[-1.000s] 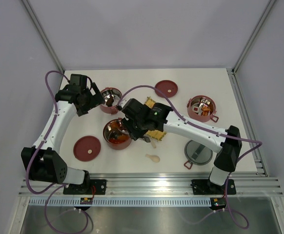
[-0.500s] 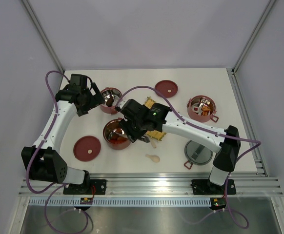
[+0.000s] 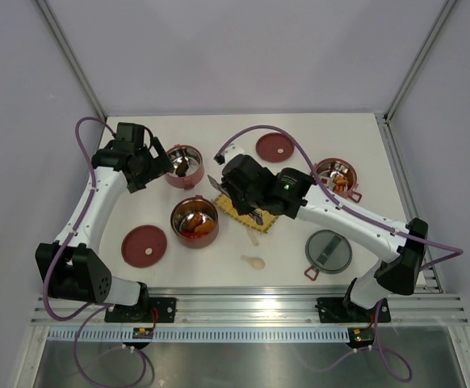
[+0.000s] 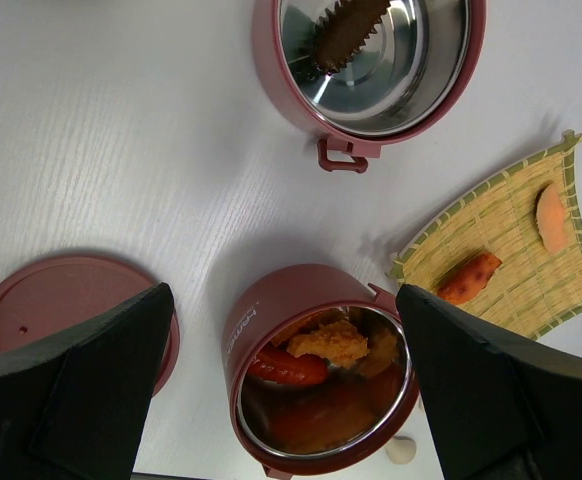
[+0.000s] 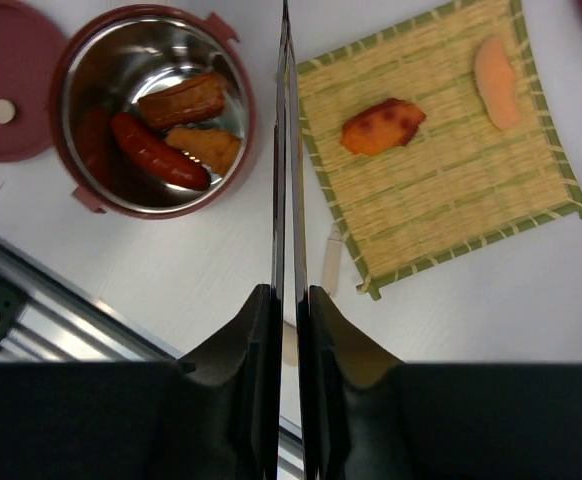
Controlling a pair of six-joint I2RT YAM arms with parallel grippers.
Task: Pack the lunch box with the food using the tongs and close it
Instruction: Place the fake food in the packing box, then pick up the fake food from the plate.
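Three cams in here. One is fixed up high behind the arm bases. It tilts down and forward, far enough back to take in the whole counter [image 3: 348,133] and both arms. The left wrist cam hangs a fair way above the surface looking straight down, with its end effector fingers [image 4: 81,390] poking in at the bottom corners. The right wrist cam sits at about the same range, also facing down, sighting along the tongs [image 5: 286,150] that run up the middle of its frame. All three views share the food-filled tier [image 4: 261,330] and the woven mat [image 5: 441,180] beside it.
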